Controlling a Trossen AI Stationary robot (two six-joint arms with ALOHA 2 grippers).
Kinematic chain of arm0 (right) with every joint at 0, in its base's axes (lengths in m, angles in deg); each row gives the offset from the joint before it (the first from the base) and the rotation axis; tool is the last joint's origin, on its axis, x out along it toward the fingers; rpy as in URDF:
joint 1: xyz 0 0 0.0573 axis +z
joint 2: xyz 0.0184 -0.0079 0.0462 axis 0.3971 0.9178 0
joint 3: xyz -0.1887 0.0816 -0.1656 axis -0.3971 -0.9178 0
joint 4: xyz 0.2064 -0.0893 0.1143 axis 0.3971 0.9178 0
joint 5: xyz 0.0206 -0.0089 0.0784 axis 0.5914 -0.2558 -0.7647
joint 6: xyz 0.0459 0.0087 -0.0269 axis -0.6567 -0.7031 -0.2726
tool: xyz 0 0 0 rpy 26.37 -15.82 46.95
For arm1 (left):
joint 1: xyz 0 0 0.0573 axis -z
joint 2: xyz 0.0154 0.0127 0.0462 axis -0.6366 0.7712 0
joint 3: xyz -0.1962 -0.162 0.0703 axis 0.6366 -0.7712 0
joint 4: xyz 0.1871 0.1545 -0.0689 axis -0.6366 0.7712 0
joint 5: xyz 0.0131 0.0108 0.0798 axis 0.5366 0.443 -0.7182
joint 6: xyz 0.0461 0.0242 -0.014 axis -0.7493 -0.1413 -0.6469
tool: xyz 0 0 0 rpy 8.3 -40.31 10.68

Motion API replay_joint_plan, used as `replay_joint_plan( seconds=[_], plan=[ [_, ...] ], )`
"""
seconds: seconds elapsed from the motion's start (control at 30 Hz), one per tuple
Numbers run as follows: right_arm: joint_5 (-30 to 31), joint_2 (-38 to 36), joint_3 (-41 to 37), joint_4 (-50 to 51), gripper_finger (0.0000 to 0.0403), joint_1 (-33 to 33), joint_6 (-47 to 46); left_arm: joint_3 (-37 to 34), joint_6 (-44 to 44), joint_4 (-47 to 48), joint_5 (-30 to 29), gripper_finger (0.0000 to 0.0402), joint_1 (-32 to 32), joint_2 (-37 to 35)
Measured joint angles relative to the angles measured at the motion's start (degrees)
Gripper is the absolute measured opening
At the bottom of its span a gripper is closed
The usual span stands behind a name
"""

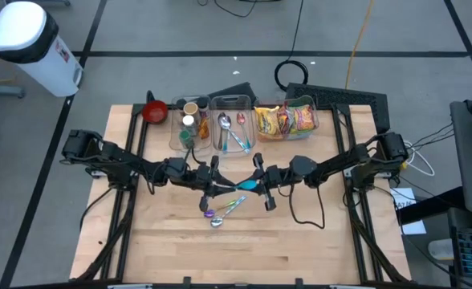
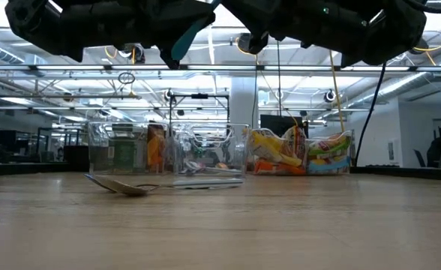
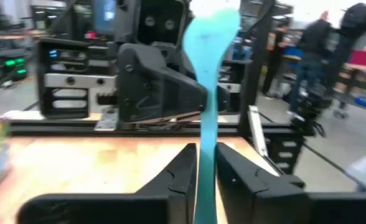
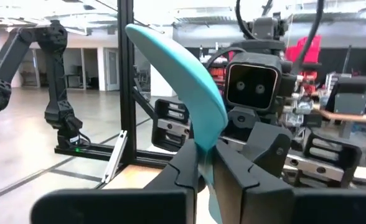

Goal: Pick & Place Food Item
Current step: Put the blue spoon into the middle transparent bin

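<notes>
A teal plastic spoon [image 1: 247,185] is held in the air over the middle of the table, between my two grippers. My left gripper [image 1: 220,187] comes from the table's left and is shut on it. My right gripper [image 1: 260,183] comes from the right and is shut on it too. The spoon also shows in the low view [image 2: 187,33], high above the table top. Food packets [image 1: 284,120] lie in a clear bin at the far edge. Two loose spoons [image 1: 220,212] lie flat on the table, just near of the grippers. My left gripper pinches the spoon's narrow handle [image 3: 206,163] between its two fingers, coming level from the table's left. The handle runs on between the fingers toward my right gripper. The spoon is clear of the table. My right gripper pinches the spoon where its wide curved end narrows [image 4: 205,157], between its two fingers, coming level from the table's right. The wide end [image 4: 177,74] stands out beyond the fingers. The spoon is clear of the table.
Clear bins stand in a row at the far edge: one with jars and bottles, one with spoons [image 1: 233,128], one with the packets. A red bowl [image 1: 155,111] stands at the far left. One loose spoon shows in the low view [image 2: 119,185]. The near half is bare wood [image 1: 244,249].
</notes>
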Motion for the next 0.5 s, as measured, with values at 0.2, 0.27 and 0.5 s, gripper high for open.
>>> replay_joint_plan(
  seconds=[0.2, 0.27, 0.5],
  plan=[
    [0.21, -4.46, 0.00, 7.57, 0.0014, -0.39, -1.55, 0.00, -0.29, 0.03, -6.48, 0.0139, 1.66, 0.00],
    [1.17, -7.08, 0.00, 12.17, 0.0014, -0.24, -1.14, 0.00, -1.55, 0.09, -6.71, 0.0168, 1.85, 0.00],
    [15.48, -16.52, 0.00, 32.52, 0.0014, -0.13, -1.14, 0.07, -5.57, -0.50, -9.95, 0.0232, 1.83, 0.00]
  ],
)
